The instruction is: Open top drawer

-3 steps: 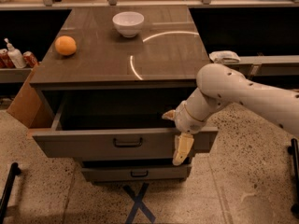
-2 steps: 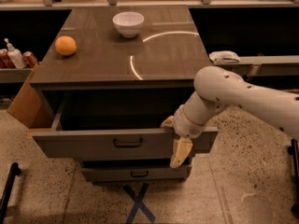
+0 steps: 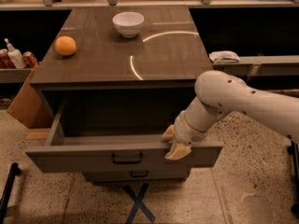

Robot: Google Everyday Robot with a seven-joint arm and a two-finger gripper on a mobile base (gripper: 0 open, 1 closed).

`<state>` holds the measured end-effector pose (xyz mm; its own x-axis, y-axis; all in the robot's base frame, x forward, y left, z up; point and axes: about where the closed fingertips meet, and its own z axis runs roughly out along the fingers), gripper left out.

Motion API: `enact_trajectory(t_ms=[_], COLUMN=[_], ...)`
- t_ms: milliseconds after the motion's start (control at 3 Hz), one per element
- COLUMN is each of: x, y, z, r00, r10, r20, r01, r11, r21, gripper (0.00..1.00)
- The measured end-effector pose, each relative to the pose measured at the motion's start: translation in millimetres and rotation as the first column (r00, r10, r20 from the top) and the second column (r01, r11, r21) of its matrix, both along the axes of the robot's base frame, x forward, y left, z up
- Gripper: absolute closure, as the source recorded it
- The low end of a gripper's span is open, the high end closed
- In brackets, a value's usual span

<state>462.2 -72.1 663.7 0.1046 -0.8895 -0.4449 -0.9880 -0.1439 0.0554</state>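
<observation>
The top drawer (image 3: 84,157) is pulled far out of the brown cabinet, its grey-brown front facing me with a small dark bar handle (image 3: 127,159) at centre and a grey interior showing behind it. My gripper (image 3: 173,143) sits at the drawer front's upper edge, right of the handle, with its pale fingers hanging over the rim. The white arm reaches in from the right. A narrower drawer front (image 3: 139,174) shows just below.
On the cabinet top (image 3: 154,55) stand a white bowl (image 3: 128,23) and an orange (image 3: 65,45). A cardboard box (image 3: 28,104) leans at the left. Bottles and cans (image 3: 14,57) sit on a left shelf. Blue tape cross (image 3: 138,204) marks the floor.
The arm has shifted slightly towards me and the gripper has stayed at the top edge of the drawer face. The drawer stands out further than before.
</observation>
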Motion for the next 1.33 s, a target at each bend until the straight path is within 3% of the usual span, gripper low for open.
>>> enact_trajectory(t_ms=[333,667,1333], x=[-20.7,-28.9,-29.0], y=[-4.8,-6.8,-6.7], z=[-3.4,-4.7,-4.5], r00=[0.9994,0.9988,0.9988], r10=[-0.009,-0.016,-0.016], r20=[-0.033,-0.046,-0.046], r01=[0.01,0.017,0.017], r11=[1.0,1.0,1.0], r21=[0.011,0.022,0.021], gripper=[0.97,1.0,0.57])
